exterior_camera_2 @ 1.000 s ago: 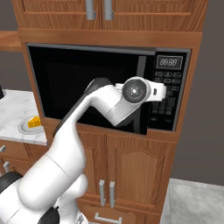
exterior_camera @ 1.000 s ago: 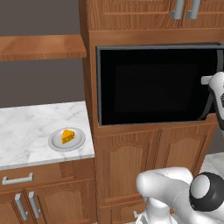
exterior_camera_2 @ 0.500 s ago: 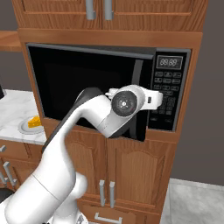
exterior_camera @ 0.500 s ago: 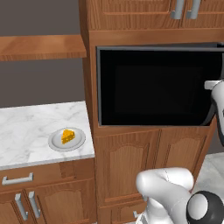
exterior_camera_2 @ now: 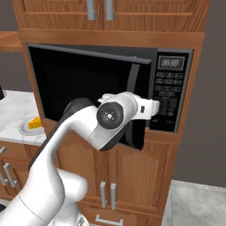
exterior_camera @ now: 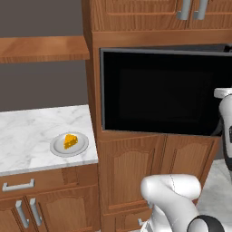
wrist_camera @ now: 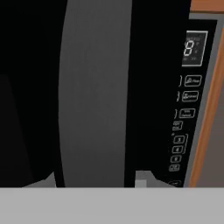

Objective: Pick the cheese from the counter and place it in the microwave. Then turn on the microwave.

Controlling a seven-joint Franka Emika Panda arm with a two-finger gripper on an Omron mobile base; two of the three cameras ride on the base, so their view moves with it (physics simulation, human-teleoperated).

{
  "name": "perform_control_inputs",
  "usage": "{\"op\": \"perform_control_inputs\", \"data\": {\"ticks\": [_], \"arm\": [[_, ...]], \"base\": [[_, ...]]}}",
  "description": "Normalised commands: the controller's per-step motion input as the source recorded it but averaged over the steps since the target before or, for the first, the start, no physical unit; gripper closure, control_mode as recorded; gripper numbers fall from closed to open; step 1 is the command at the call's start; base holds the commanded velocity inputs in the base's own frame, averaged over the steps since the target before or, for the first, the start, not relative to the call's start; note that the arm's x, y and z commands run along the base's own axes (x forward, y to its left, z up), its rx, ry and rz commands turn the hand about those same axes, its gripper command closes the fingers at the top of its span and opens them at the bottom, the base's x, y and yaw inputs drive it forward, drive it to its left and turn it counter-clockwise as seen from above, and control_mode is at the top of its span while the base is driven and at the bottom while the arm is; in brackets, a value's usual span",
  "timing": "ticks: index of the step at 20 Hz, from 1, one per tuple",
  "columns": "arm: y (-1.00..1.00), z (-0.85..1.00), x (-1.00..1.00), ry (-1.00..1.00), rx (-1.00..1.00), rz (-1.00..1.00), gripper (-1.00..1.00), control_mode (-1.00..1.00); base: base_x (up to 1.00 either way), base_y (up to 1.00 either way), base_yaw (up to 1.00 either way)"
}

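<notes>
Inspector A: While the microwave (exterior_camera_2: 110,92) door stands slightly ajar, the cheese (exterior_camera: 69,141), an orange-yellow wedge with holes, sits on a round grey plate (exterior_camera: 56,148) on the marble counter (exterior_camera: 31,131), left of the microwave.

Inspector B: Noted. The arm reaches level toward the door's right edge; the gripper (exterior_camera_2: 155,107) sits beside the button panel (exterior_camera_2: 168,93). The hand view shows the curved dark handle (wrist_camera: 94,94) between its 2 fingers, which straddle it; contact cannot be confirmed.

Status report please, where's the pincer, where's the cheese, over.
Pincer at microwave door handle, fingers either side. Cheese on plate on counter. Microwave door ajar, blocking access.
</notes>
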Motion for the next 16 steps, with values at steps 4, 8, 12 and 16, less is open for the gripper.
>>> {"op": "perform_control_inputs", "data": {"ticks": [4, 8, 12, 16], "arm": [[0.00, 0.00, -0.45, 0.00, 0.00, -0.07, 1.00, -1.00], [0.00, 0.00, -0.47, 0.00, 0.00, -0.08, 1.00, -1.00], [0.00, 0.00, -0.46, 0.00, 0.00, -0.08, 1.00, -1.00], [0.00, 0.00, -0.45, 0.00, 0.00, -0.08, 1.00, -1.00]], "base": [[0.00, 0.00, 0.00], [0.00, 0.00, 0.00], [0.00, 0.00, 0.00], [0.00, 0.00, 0.00]]}}
